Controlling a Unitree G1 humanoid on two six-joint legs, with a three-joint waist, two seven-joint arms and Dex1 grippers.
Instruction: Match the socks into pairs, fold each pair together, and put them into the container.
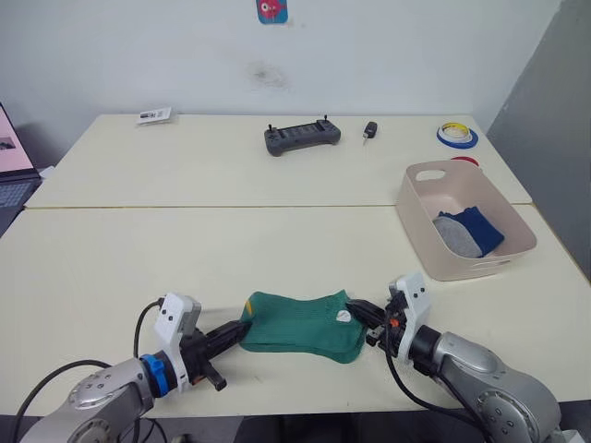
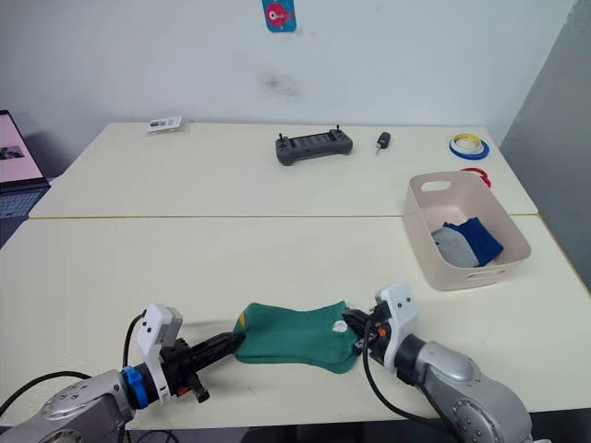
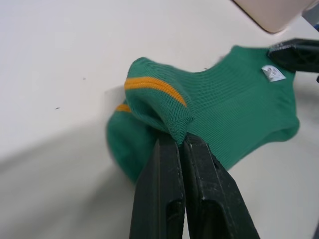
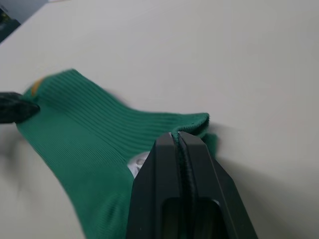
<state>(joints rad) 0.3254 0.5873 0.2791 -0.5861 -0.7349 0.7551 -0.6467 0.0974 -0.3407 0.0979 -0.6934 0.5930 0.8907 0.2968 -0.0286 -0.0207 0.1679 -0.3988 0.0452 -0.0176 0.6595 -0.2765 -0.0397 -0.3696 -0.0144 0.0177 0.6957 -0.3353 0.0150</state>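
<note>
Left gripper (image 1: 238,334): black fingers (image 3: 169,174) clamped on the orange-striped end of the ribbed green fabric socks (image 1: 300,325). The stacked socks are held just above the cream tabletop (image 1: 185,258), near its front edge. Right gripper (image 1: 362,318): fingers pressed together on the opposite end of the socks, beside a small white tag. Right of the socks and farther back, the pale pink-beige rectangular plastic tub (image 1: 420,231) holds a grey sock (image 1: 454,233) and a dark blue sock (image 1: 480,226).

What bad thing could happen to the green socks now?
The left gripper and right gripper each pinch just an edge of the soft green socks, so one end might slip free. The pale pink plastic container sits well off to the right, so the socks could sag or separate when carried there.
</note>
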